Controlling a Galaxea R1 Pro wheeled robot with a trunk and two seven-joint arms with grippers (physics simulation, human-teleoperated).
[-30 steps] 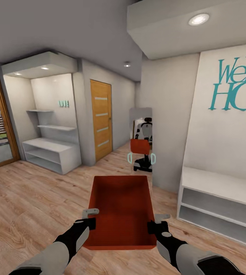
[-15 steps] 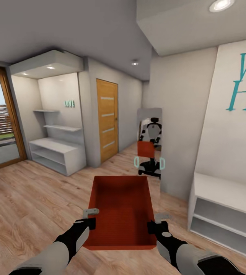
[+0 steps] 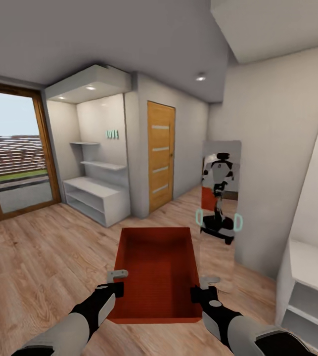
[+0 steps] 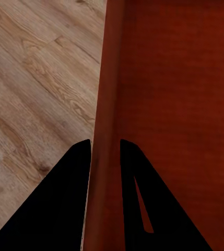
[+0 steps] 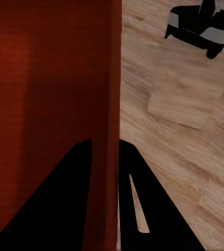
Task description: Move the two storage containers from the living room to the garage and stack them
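From the head camera, the storage container (image 3: 156, 272) hangs out in front between both hands, the left gripper (image 3: 116, 283) pinching its left wall and the right gripper (image 3: 202, 288) pinching its right wall, a two-sided hold that likely keeps the open bin level for the drive. Beyond the hands stand a wooden door (image 3: 160, 154) and a mirror (image 3: 220, 195) reflecting the robot. At the left wrist, dark fingers (image 4: 59, 209) straddle the orange-red wall, closed on it above plank floor (image 4: 33, 89). At the right wrist, fingers (image 5: 59, 204) likewise clamp the other wall.
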